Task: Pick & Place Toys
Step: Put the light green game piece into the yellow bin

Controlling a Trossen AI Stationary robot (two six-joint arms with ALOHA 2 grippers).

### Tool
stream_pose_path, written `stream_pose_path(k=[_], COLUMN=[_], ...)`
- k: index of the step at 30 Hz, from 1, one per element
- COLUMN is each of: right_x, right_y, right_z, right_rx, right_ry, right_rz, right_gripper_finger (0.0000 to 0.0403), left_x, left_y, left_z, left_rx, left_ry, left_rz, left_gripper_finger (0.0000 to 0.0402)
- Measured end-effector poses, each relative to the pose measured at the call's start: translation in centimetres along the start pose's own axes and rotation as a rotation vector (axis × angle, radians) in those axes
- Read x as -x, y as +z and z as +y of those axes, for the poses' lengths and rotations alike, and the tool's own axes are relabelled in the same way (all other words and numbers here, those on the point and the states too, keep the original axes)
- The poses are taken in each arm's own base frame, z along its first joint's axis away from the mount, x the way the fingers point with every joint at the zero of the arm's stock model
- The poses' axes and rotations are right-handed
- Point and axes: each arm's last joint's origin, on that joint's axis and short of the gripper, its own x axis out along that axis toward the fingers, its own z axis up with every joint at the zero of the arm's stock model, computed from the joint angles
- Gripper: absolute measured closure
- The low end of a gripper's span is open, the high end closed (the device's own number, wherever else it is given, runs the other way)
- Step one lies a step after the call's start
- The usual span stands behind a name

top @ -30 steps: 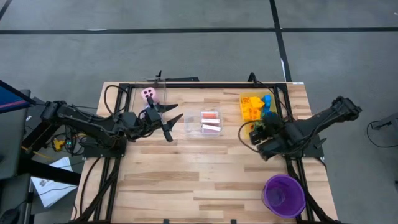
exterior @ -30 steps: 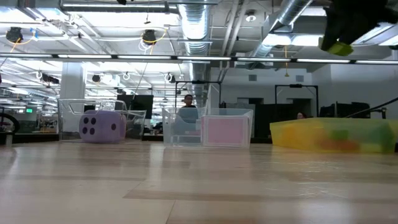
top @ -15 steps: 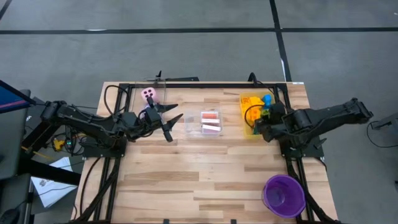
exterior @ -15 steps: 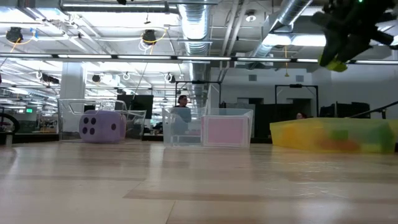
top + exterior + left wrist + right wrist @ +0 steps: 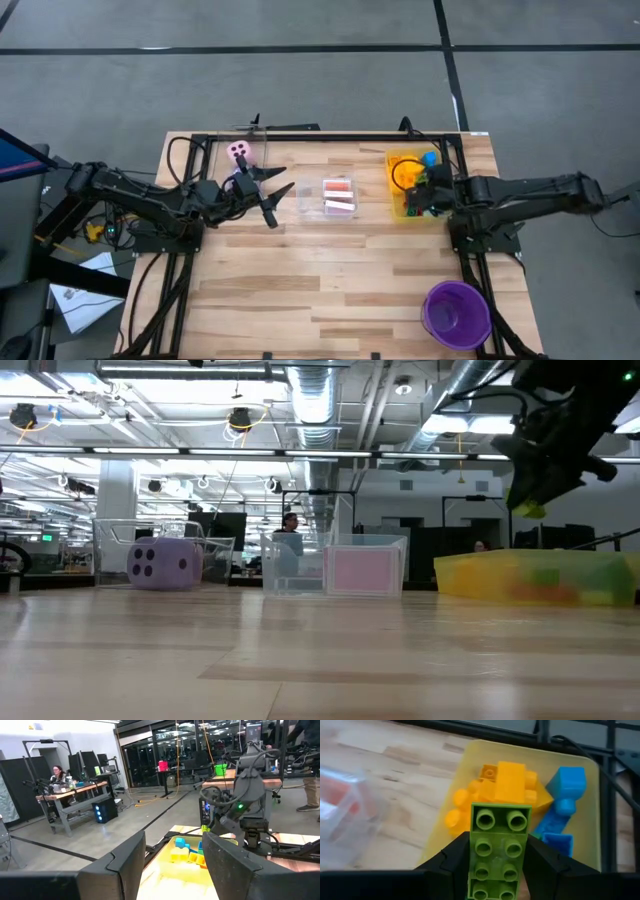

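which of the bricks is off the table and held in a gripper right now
The green brick, clamped between the right gripper's fingers above the yellow bin. The orange bricks and blue bricks lie loose inside that bin.

High view: straight down on the whole counter (image 5: 330,270). Low view: level at counter height, facing the room. Wrist views: close, looking past own fingers. All four share the yellow bin (image 5: 400,195).
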Motion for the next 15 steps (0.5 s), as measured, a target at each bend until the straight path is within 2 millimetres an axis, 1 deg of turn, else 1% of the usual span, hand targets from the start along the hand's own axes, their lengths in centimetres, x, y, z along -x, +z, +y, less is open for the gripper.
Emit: stream_pose_path(k=[6, 15], right_x=[-1.3, -3.6], right_y=[-0.4, 0.1], right_z=[-0.9, -1.0], right_rx=[-0.014, -0.031], right_ry=[-0.061, -0.016], right_rz=[0.001, 0.017], right_gripper_finger=[0.0264, 0.0263], left_x=[0.0, 0.0], left_y=[0.0, 0.1], left_z=[0.0, 0.0], left_rx=[0.0, 0.006], left_ry=[0.0, 0.001], left_rz=[0.0, -0.005], left_gripper_finger=[0.0211, 0.0211])
